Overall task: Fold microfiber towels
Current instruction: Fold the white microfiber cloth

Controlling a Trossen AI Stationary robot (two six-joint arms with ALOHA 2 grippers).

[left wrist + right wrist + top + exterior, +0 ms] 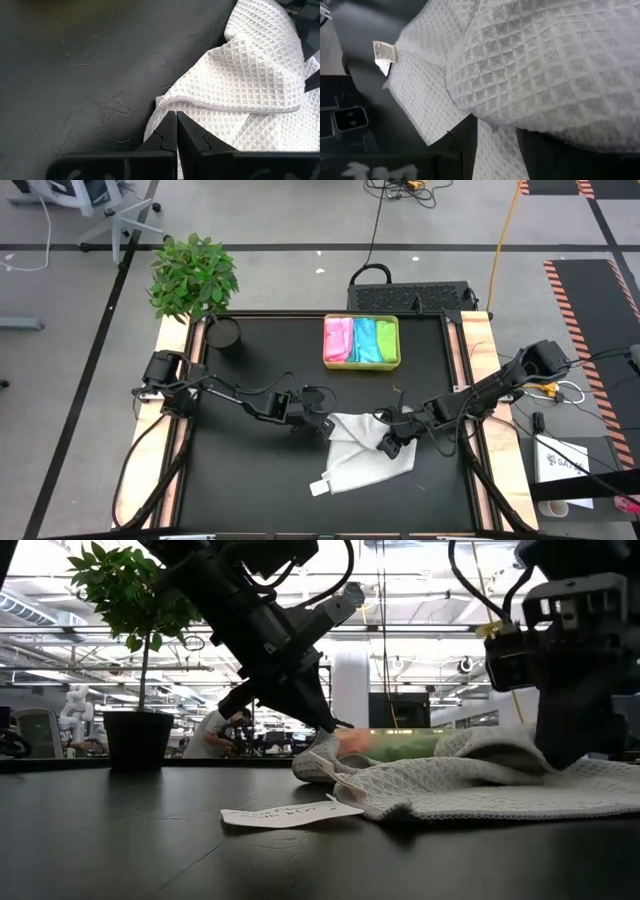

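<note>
White waffle-weave towel [365, 448] lies crumpled mid-table between both arms: left gripper [176, 131] clenched at its near corner, right gripper [495, 145] grasping its opposite edge

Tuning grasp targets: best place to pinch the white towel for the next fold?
Probably the hemmed corner of the white towel at the left gripper, approached from the table's left. That folded-over edge lies raised and free, while the right gripper already sits on the opposite side.
</note>
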